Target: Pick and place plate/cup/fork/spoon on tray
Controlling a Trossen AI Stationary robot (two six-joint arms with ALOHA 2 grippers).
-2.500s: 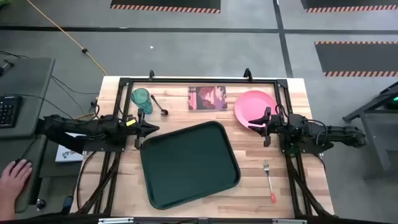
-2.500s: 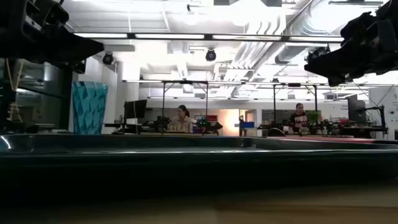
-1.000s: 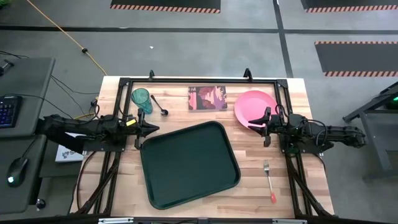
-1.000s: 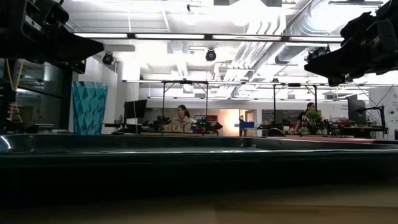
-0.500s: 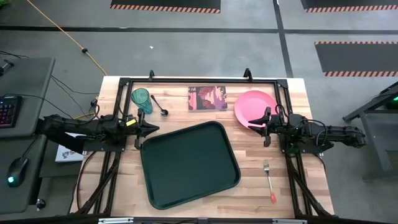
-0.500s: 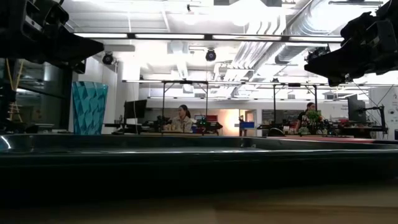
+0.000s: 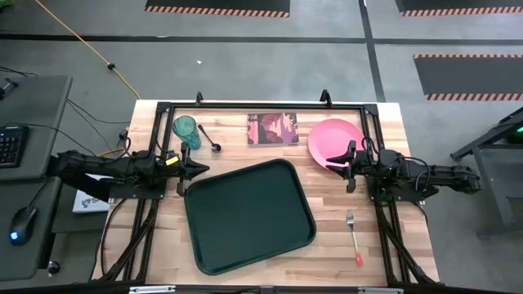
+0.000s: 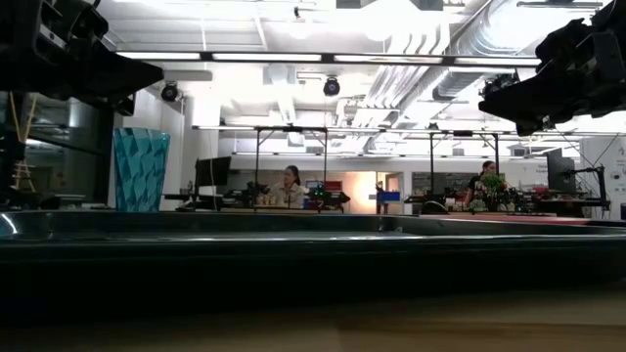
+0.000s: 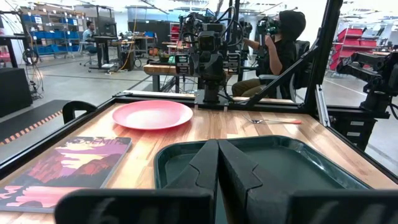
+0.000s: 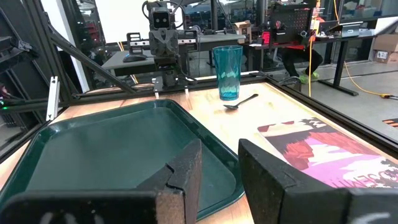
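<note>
Nothing on the tray yet. Right gripper, fingers a bit apart, hovers at the plate rim, far-right desk corner; nearest arm. Left gripper, fingers together, waits near the cup. Tray lies between both, w/ free room.

In the low view we see only the tray's near rim; it hides the base of the cup and perhaps the plate, fork and spoon. Picture edges crop both arms. The left wrist view cuts off the picture book.
</note>
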